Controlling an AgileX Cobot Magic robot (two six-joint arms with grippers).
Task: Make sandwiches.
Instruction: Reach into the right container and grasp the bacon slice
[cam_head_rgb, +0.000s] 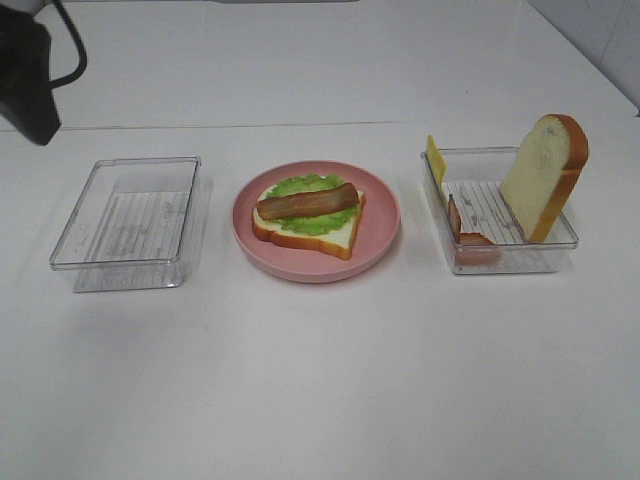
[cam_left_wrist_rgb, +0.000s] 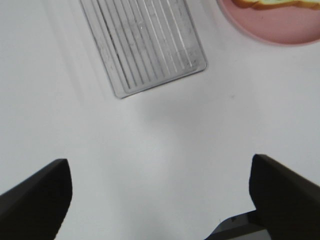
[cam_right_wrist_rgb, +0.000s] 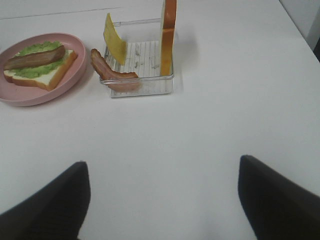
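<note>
An open-faced sandwich lies on the pink plate (cam_head_rgb: 383, 215): a bread slice (cam_head_rgb: 338, 238), ruffled lettuce (cam_head_rgb: 300, 185) and a bacon strip (cam_head_rgb: 307, 202) on top. The right-hand clear tray (cam_head_rgb: 520, 258) holds a second bread slice (cam_head_rgb: 542, 175) standing on edge, a yellow cheese square (cam_head_rgb: 436, 160) leaning on its wall and another bacon strip (cam_head_rgb: 465, 238) draped over its corner. My right gripper (cam_right_wrist_rgb: 162, 200) hangs open over bare table, well short of that tray (cam_right_wrist_rgb: 150, 85). Open too, my left gripper (cam_left_wrist_rgb: 160, 200) hovers above bare table near the empty tray (cam_left_wrist_rgb: 145, 45).
The empty clear tray (cam_head_rgb: 130, 225) sits left of the plate. My left arm (cam_head_rgb: 30, 85) shows as a dark shape at the far left corner. White table stretches wide in front of the trays and plate.
</note>
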